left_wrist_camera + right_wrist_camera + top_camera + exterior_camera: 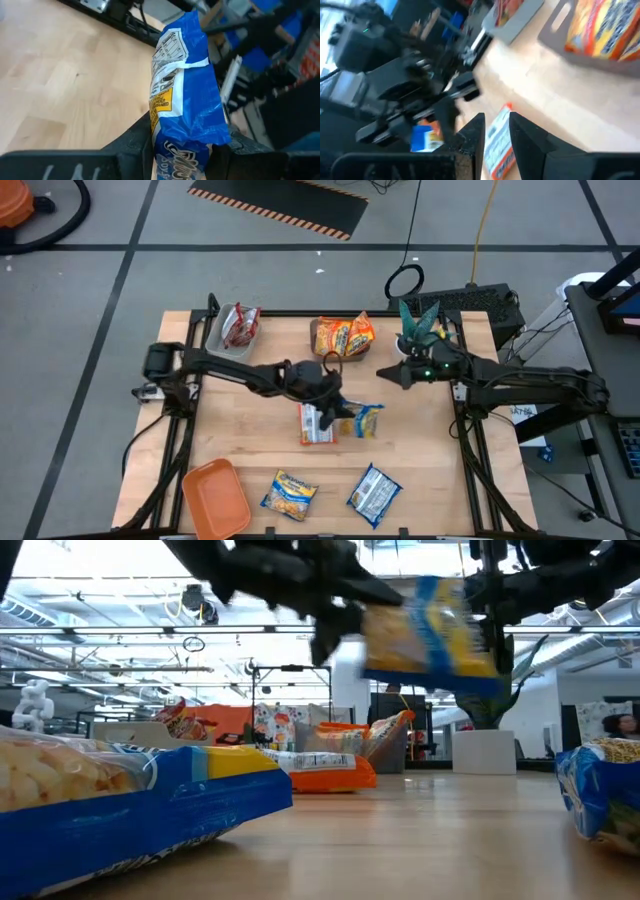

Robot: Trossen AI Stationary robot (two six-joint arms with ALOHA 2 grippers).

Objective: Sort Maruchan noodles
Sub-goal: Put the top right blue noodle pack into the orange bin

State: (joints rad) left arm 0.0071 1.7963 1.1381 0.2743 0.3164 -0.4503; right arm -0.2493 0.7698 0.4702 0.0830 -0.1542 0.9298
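table [250,445]: pale wood top with a dark frame; both arms reach in over the middle
left arm [235,372]: comes in from the left edge; stretched toward the table's centre
right arm [530,380]: comes in from the right edge; reaches past the potted plant [420,325] toward the centre
orange tray [215,498]: front left corner of the table; nothing visible in it
grey bin, back left [215,332]: holds a red packet [240,327]
grey bin, back centre [322,335]: holds orange packets [345,335]; in the right wrist view they show as [605,30]
left gripper [335,408]: over the table's centre; fingers [137,137] clamped narrowly on the blue-and-yellow packet [187,100]; packet stands on edge between them, white label side outward, sticking forward past the fingertips; in the low view it hangs clear above the wood [430,630]
right gripper [385,375]: just right of the left gripper, near but apart from the held packet; fingers [472,135] parted a little, nothing between them; an orange-and-white packet [500,142] lies on the wood below
packet under the left gripper [317,423]: red and white; flat on the table; same one as seen past the right fingers
loose packet, front centre [290,495]: blue and yellow; flat on the wood; well apart from both grippers
loose packet, front right [375,492]: blue with pale face; flat; well apart from both grippers
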